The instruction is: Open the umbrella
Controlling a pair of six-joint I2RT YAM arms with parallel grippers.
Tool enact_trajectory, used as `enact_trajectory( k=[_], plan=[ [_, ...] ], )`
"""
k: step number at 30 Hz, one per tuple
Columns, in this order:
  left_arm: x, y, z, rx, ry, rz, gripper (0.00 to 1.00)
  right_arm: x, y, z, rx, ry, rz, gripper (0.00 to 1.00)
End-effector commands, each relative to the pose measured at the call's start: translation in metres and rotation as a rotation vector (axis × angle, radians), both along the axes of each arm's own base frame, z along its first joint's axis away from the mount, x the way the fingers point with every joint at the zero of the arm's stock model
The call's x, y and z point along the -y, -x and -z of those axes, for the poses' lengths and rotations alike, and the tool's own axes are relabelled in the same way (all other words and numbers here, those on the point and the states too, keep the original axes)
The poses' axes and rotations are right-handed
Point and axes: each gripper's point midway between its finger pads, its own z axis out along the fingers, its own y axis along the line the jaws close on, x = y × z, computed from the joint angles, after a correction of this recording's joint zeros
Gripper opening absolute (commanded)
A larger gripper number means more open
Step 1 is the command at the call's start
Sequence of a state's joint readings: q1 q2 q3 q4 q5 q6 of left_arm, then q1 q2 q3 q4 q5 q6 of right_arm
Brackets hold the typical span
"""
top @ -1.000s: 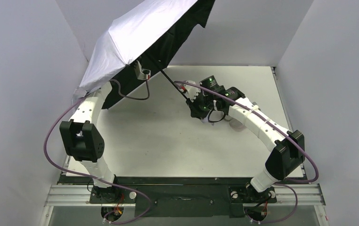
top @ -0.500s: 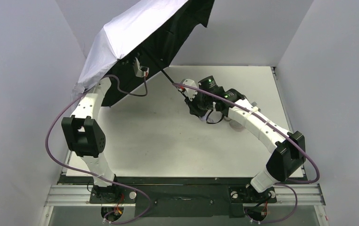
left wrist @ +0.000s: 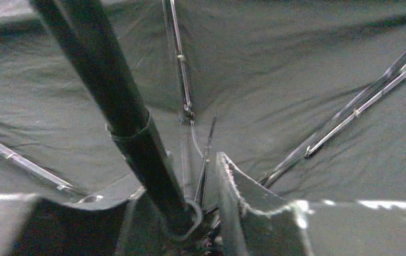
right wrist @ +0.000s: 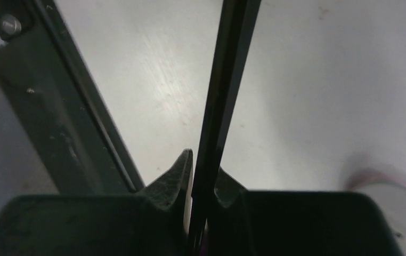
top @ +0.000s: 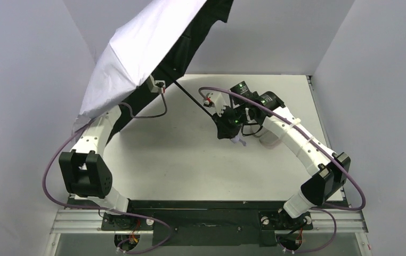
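Observation:
The umbrella (top: 131, 53) is spread open at the back left, pale lavender on top and black underneath, tilted steeply towards the left wall. Its thin black shaft (top: 190, 96) slants down to the right. My left gripper (top: 158, 84) sits under the canopy. In the left wrist view it (left wrist: 182, 213) is opening round the runner at the base of the shaft (left wrist: 131, 122), with ribs fanning out behind. My right gripper (top: 224, 127) is shut on the lower shaft just above the lavender handle (top: 238, 141). The right wrist view shows its fingers (right wrist: 177, 173) pinching the shaft (right wrist: 227, 80).
A pale pink sleeve (top: 269, 141) lies on the white table (top: 190, 160) under my right arm, and shows in the right wrist view (right wrist: 392, 186). Grey walls (top: 25, 80) stand close on the left, back and right. The canopy reaches near the left wall.
The canopy has shifted slightly left. My left arm moved left with it. My right gripper rose slightly, still holding the shaft.

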State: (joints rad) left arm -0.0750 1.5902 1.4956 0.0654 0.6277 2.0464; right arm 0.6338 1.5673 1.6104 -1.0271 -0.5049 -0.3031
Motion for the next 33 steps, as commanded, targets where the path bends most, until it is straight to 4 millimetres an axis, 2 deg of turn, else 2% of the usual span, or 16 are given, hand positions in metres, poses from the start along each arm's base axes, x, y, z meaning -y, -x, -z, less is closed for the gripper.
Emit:
enact_trajectory(
  k=[1, 4, 5, 6, 8, 14, 15, 16, 17, 19, 22, 23, 25, 28, 31, 33],
  plan=[
    [-0.078, -0.015, -0.042, 0.197, 0.04, -0.395, 0.43, 0.03, 0.079, -0.005, -0.228, 0.037, -0.164, 0.0],
    [-0.058, -0.009, -0.027, 0.139, 0.072, -0.339, 0.55, 0.017, 0.062, -0.01, -0.187, -0.052, -0.091, 0.0],
    [-0.053, -0.003, -0.029, 0.137, 0.086, -0.319, 0.63, 0.015, 0.06, -0.015, -0.192, -0.084, -0.048, 0.0],
    [-0.045, -0.001, -0.017, 0.112, 0.087, -0.299, 0.7, 0.008, 0.052, -0.016, -0.163, -0.12, -0.033, 0.0],
    [-0.035, 0.013, -0.012, 0.089, 0.106, -0.26, 0.78, -0.002, 0.046, -0.019, -0.151, -0.178, 0.0, 0.0],
    [0.002, 0.059, 0.011, -0.088, 0.203, -0.115, 0.95, -0.029, 0.033, -0.017, -0.119, -0.291, 0.037, 0.0],
    [0.01, 0.066, 0.026, -0.167, 0.226, -0.095, 0.99, -0.032, 0.032, -0.015, -0.121, -0.301, 0.045, 0.0],
    [0.016, 0.08, 0.02, -0.183, 0.243, -0.058, 0.98, -0.04, 0.027, -0.02, -0.107, -0.335, 0.054, 0.0],
    [0.025, 0.09, 0.04, -0.294, 0.252, -0.024, 0.97, -0.046, 0.022, -0.021, -0.087, -0.362, 0.057, 0.0],
    [0.037, 0.117, 0.063, -0.434, 0.263, 0.029, 0.97, -0.055, 0.015, -0.024, -0.06, -0.397, 0.076, 0.0],
    [0.049, 0.159, 0.089, -0.596, 0.289, 0.089, 0.97, -0.065, 0.005, -0.026, -0.029, -0.44, 0.113, 0.0],
    [0.056, 0.171, 0.105, -0.654, 0.292, 0.119, 0.97, -0.069, 0.002, -0.026, -0.012, -0.461, 0.116, 0.0],
    [0.063, 0.201, 0.116, -0.745, 0.323, 0.162, 0.97, -0.074, -0.003, -0.026, -0.001, -0.486, 0.134, 0.0],
    [0.078, 0.243, 0.146, -0.932, 0.343, 0.199, 0.97, -0.08, -0.006, -0.019, 0.005, -0.496, 0.139, 0.0],
    [0.09, 0.278, 0.159, -1.099, 0.419, 0.211, 0.97, -0.081, -0.004, -0.002, 0.036, -0.475, 0.106, 0.0],
    [0.1, 0.31, 0.166, -1.246, 0.43, 0.252, 0.97, -0.08, -0.005, 0.012, 0.049, -0.462, 0.109, 0.0]
  ],
)
